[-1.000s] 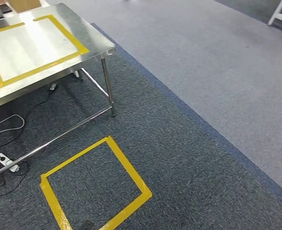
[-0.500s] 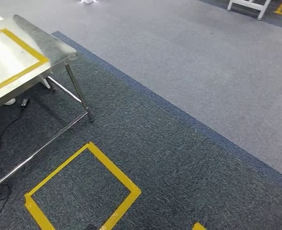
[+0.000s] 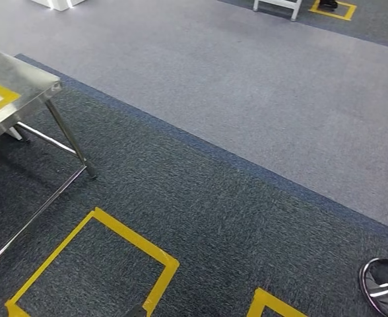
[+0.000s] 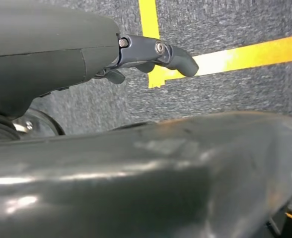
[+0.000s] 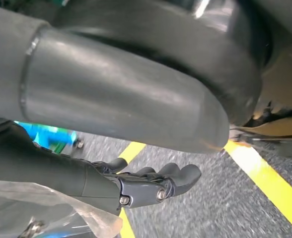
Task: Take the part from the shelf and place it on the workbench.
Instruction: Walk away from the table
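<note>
The steel workbench (image 3: pixel 12 86), marked with yellow tape, shows its corner at the left edge of the head view. My right hand (image 5: pixel 144 186) hangs over the carpet with its fingers lying nearly straight. A clear plastic bag (image 5: pixel 50 210) with a small metal part inside shows beside that hand, but it isn't held. My left hand (image 4: pixel 152 54) also hangs above the floor, fingers stretched out and holding nothing.
A yellow tape square (image 3: pixel 97 264) is on the dark carpet in front of the workbench, and the corner of another (image 3: pixel 272 304) lies to its right. A shiny round metal object (image 3: pixel 383 285) sits at the bottom right. Lighter grey carpet stretches beyond, with white frame legs (image 3: pixel 276 5) far off.
The whole head view has swung to the right: the workbench has slid toward the left edge, and a second tape square and a shiny round object have come into sight.
</note>
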Tool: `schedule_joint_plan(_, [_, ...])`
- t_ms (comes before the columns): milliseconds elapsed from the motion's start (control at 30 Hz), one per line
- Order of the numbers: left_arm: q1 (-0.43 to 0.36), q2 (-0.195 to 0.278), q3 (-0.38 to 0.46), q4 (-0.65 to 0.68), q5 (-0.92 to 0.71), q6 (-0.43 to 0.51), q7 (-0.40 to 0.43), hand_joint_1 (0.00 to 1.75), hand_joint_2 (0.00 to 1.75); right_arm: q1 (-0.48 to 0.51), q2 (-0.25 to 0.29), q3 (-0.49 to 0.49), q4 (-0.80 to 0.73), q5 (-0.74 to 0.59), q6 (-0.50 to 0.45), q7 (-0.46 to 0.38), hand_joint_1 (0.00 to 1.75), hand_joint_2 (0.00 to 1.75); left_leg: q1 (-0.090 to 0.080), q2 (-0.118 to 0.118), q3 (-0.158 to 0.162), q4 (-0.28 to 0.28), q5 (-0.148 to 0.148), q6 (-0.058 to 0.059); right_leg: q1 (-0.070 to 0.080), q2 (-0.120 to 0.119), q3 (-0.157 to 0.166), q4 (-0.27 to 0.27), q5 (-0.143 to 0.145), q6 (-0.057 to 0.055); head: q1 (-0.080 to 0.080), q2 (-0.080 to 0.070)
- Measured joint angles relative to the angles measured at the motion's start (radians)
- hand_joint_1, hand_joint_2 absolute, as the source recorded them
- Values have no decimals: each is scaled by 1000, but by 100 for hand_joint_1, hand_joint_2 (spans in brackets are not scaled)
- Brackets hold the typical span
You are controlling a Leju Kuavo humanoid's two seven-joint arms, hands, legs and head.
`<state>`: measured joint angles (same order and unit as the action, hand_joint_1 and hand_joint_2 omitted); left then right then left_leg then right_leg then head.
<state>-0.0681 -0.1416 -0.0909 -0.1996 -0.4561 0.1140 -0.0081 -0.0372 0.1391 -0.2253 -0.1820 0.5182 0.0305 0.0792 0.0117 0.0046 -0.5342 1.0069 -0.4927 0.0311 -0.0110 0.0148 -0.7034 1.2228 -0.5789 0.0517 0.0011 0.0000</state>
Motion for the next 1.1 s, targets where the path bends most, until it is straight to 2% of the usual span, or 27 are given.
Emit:
schedule_joint_plan(33, [1,-1,-1,0,-1,-2,2,0,0,0,1,-2,0,-1,0,0,0,0,-1,18,-1,0,0,0,-2,-6,-21,50,-18,3,0,0])
schedule_joint_plan(67, [0,-1,-4,0,-3,-5,3,0,0,1,1,-5,0,-3,0,0,0,0,-1,34,-1,0,-1,0,-3,-10,-25,67,-18,5,0,0])
schedule_joint_plan(100, [-1,-2,-8,0,-6,-9,4,0,0,3,2,-8,0,-5,0,0,0,0,-1,47,-1,0,-1,-1,-4,-15,-7,42,0,6,0,0])
schedule_joint_plan(133, [-2,-3,-12,0,-9,-13,6,0,0,4,2,-12,0,-8,0,0,0,0,-1,60,0,0,-2,-2,-5,-25,31,-18,30,6,0,0])
schedule_joint_plan(200, [-4,-4,-18,0,-16,-17,8,0,0,1,4,-19,-1,-15,0,0,0,0,-5,81,4,2,-7,-10,-1,-72,113,-158,74,-1,1,0])
schedule_joint_plan(233, [-4,-4,-19,0,-20,-18,8,0,0,-1,5,-22,-1,-17,0,0,0,0,-7,90,6,2,-9,-15,2,-88,138,-200,84,-7,0,0])
schedule_joint_plan(267, [-4,-4,-21,0,-24,-18,6,0,0,-2,6,-25,-2,-20,0,0,0,0,-9,98,8,3,-10,-21,6,-96,147,-217,84,-12,0,0])
schedule_joint_plan(333, [-4,-3,-24,0,-31,-17,1,0,0,-1,8,-31,-2,-25,0,-1,0,0,-9,115,12,2,-11,-32,8,-74,145,-220,89,-25,-1,0])
schedule_joint_plan(367, [-5,-3,-26,0,-33,-16,-3,0,0,1,9,-34,-2,-26,0,-1,0,0,-7,109,13,7,-18,-38,7,-64,147,-223,91,-31,-2,0])
schedule_joint_plan(400, [-4,-3,-28,0,-35,-14,-5,0,0,1,9,-37,-2,-28,0,-1,0,0,-4,91,8,27,-35,-43,5,-53,148,-227,95,-38,-4,0])
schedule_joint_plan(433, [-4,-2,-31,0,-36,-14,-7,0,0,1,11,-40,-2,-29,0,-1,0,0,-2,64,-8,68,-62,-46,3,-42,153,-231,98,-45,-7,0])
schedule_joint_plan(467, [-3,-1,-33,0,-37,-13,-8,0,0,1,13,-41,-2,-29,0,-1,0,0,-1,34,-33,131,-96,-48,3,-30,152,-232,100,-49,-9,0])
schedule_joint_plan(500, [-1,0,-36,0,-37,-13,-8,0,0,0,14,-42,-2,-29,0,-1,0,0,-1,16,-65,201,-127,-49,4,-16,151,-231,101,-53,-10,0])
schedule_joint_plan(533, [1,2,-38,0,-38,-13,-8,0,0,0,15,-42,-2,-29,0,-1,0,0,-1,7,-93,258,-146,-49,5,-1,150,-231,101,-55,-10,0])
schedule_joint_plan(567, [3,3,-40,0,-38,-13,-8,0,0,1,16,-43,-2,-29,0,-1,0,0,-1,3,-108,286,-145,-48,7,15,150,-230,101,-55,-10,0])
schedule_joint_plan(600, [3,4,-41,0,-38,-13,-8,0,0,2,16,-43,-2,-29,1,-1,0,0,-1,1,-107,275,-124,-47,7,31,151,-229,102,-55,-10,0])
schedule_joint_plan(633, [3,4,-42,0,-38,-12,-8,0,0,3,17,-43,-2,-29,1,-1,0,0,-1,-5,-89,227,-87,-44,8,47,151,-227,101,-55,-10,0])
schedule_joint_plan(700, [3,5,-42,0,-39,-10,-9,0,0,2,18,-44,-2,-29,2,-2,0,0,1,-45,-37,94,-18,-37,8,76,148,-221,100,-52,-10,0])
schedule_joint_plan(767, [2,7,-42,1,-41,-4,-11,0,0,0,19,-46,-2,-29,4,-3,0,0,2,-80,-10,21,-1,-31,6,100,136,-215,102,-42,-10,0])
schedule_joint_plan(833, [-1,7,-42,1,-44,0,-13,0,0,2,21,-48,-2,-30,7,-4,0,0,0,-71,-7,9,-4,-24,2,121,124,-217,107,-27,-10,0])
schedule_joint_plan(867, [-1,7,-42,1,-45,0,-13,0,0,4,21,-49,-2,-30,9,-4,0,0,0,-60,-5,4,0,-18,1,116,119,-214,106,-21,-9,0])
schedule_joint_plan(900, [-1,7,-42,1,-45,1,-13,0,0,5,21,-50,-2,-30,10,-4,0,0,1,-48,-3,-2,3,-12,2,96,108,-198,96,-16,-7,0])
schedule_joint_plan(933, [0,7,-42,1,-46,0,-13,0,0,4,22,-50,-2,-29,13,-4,0,0,2,-34,0,-7,5,-6,3,68,88,-162,75,-13,-4,0])
schedule_joint_plan(1000, [5,8,-42,1,-47,-2,-13,0,0,1,22,-50,-2,-23,20,-4,0,0,0,-2,0,-9,5,-1,3,11,28,-38,14,-7,3,0])
schedule_joint_plan(1033, [8,9,-42,1,-47,-2,-13,0,0,1,22,-50,-2,-18,24,-4,0,0,-1,14,0,-9,4,0,1,0,-3,23,-10,-4,4,0])
schedule_joint_plan(1067, [10,11,-42,1,-47,-1,-13,0,0,1,22,-50,-2,-14,27,-3,0,0,-2,30,1,-9,3,0,-1,-6,-20,59,-17,0,5,0])
schedule_joint_plan(1100, [10,12,-42,1,-47,-1,-14,0,0,3,22,-50,-2,-10,28,-2,0,0,-2,44,1,-9,2,-1,-2,-11,-18,58,-7,2,6,0])
